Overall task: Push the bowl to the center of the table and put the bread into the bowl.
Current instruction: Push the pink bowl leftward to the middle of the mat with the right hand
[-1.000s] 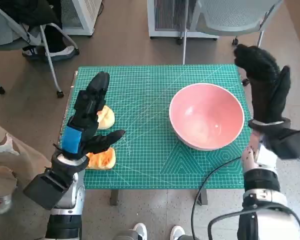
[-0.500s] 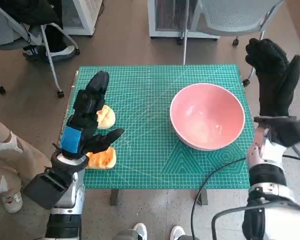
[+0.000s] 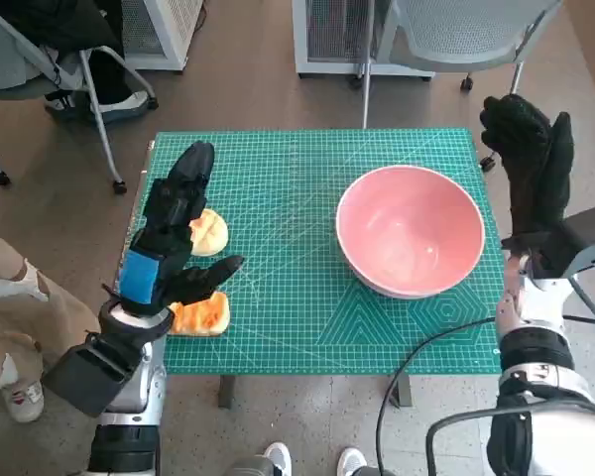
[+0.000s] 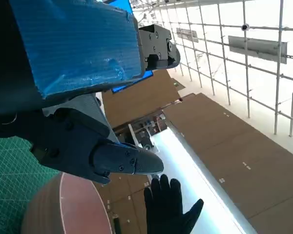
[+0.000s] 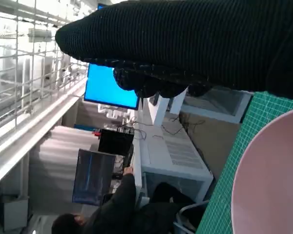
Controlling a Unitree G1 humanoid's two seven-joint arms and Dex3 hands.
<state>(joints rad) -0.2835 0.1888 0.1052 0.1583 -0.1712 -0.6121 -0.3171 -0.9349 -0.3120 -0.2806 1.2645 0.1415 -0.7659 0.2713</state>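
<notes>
A large pink bowl (image 3: 410,229) stands on the right half of the green cutting mat (image 3: 288,198); its rim also shows in the left wrist view (image 4: 83,204) and the right wrist view (image 5: 271,180). Two pieces of bread lie at the mat's left edge: a pale one (image 3: 209,232) and an orange-brown one (image 3: 203,316). My left hand (image 3: 169,238) hovers over them, fingers spread, holding nothing. My right hand (image 3: 529,169) is raised off the bowl's right side, fingers extended and empty; the left wrist view shows it too (image 4: 168,207).
Chairs stand beyond the table at the far left (image 3: 59,59) and far right (image 3: 456,35). A person's leg (image 3: 20,307) is at the left, and a person sits at screens in the right wrist view (image 5: 112,204). A black cable (image 3: 416,367) hangs by the table's front.
My right hand swung out to the right, then came back a little toward the bowl's right side. The left hand, bread and bowl have stayed put.
</notes>
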